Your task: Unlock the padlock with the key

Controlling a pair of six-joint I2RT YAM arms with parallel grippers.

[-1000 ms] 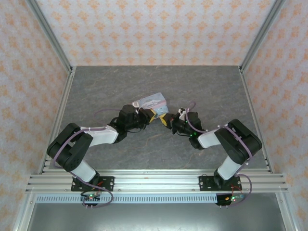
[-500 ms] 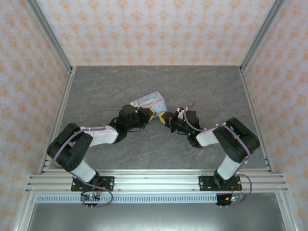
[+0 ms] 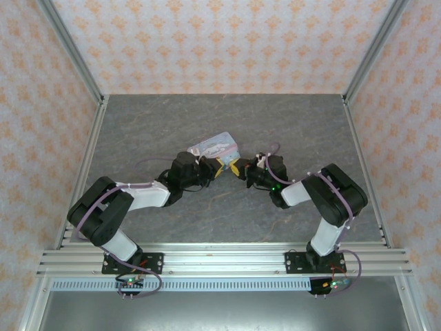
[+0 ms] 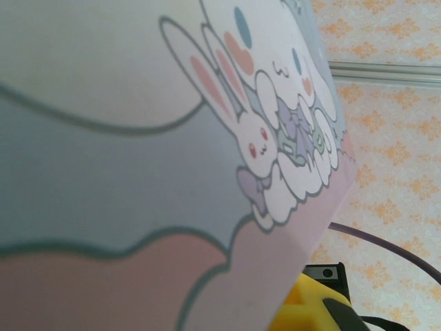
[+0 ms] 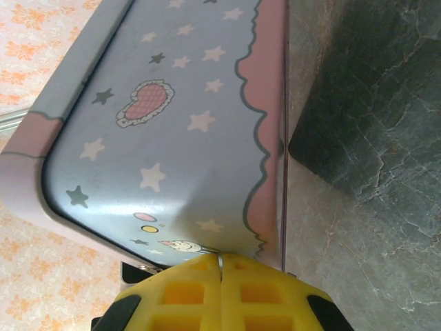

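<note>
The pastel blue tin (image 3: pixel 215 145) sits tilted at the table's middle, and its cartoon lid (image 4: pixel 138 138) is pressed close to the left wrist camera. My left gripper (image 3: pixel 219 165) grips the tin's near edge; one yellow finger (image 4: pixel 310 310) shows beside it. My right gripper (image 3: pixel 239 169) comes in from the right, with its yellow pads (image 5: pixel 186 293) pressed together against the tin's starry side (image 5: pixel 179 117). A thin silver sliver of the key (image 5: pixel 220 261) is pinched between them. The padlock is hidden behind the tin and the fingers.
The grey stone-patterned table (image 3: pixel 289 124) stretches round the tin and lies just below it (image 5: pixel 372 207). Aluminium rails (image 3: pixel 364 165) and patterned walls close in the left, right and back sides. Both arms bend inward across the near half.
The right arm has drawn in a little, and its gripper has edged closer to the tin. The tin has rocked slightly in the left gripper.
</note>
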